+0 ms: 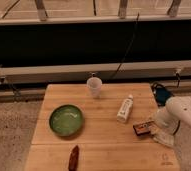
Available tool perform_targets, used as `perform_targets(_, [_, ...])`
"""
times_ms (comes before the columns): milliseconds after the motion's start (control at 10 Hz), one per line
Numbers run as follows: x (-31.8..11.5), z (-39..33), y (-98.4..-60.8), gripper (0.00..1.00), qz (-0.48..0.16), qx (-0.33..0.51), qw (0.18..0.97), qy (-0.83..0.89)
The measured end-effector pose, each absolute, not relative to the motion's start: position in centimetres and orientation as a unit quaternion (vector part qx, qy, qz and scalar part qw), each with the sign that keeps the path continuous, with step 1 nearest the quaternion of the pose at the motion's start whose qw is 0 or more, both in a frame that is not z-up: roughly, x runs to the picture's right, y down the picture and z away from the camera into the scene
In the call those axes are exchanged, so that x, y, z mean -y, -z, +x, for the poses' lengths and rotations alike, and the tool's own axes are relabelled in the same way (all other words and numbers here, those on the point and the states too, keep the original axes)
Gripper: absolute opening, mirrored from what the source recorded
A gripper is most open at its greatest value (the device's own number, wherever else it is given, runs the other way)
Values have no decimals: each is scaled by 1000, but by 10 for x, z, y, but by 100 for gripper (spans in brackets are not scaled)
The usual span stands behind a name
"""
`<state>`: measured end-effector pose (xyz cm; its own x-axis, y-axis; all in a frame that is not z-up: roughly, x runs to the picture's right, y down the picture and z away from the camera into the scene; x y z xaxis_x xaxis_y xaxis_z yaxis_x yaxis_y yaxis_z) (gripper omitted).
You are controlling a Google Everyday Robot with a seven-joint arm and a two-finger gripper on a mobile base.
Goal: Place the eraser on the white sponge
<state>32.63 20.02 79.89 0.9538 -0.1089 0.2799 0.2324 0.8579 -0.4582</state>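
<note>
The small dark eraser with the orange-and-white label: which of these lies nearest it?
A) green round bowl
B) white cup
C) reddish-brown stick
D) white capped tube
D: the white capped tube lies just up-left of the small dark eraser, closer than the other three; the gripper sits just right of the eraser.

no text can be read; the gripper [159,128] hangs beside the eraser [143,128].

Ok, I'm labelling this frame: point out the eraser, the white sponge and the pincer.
eraser [143,128]: camera view, label face.
white sponge [164,138]: camera view, bare front corner.
pincer [159,124]: camera view, its tip, just right of the eraser.
</note>
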Motion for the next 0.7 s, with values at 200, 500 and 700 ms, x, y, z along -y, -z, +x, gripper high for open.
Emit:
perform_targets(200, [-200, 326, -798, 44, -252, 125, 956, 90])
perform_targets(500, [-201, 326, -797, 36, -253, 127, 955, 91])
perform_targets(700, [-201, 326, -797, 36, -252, 129, 955, 92])
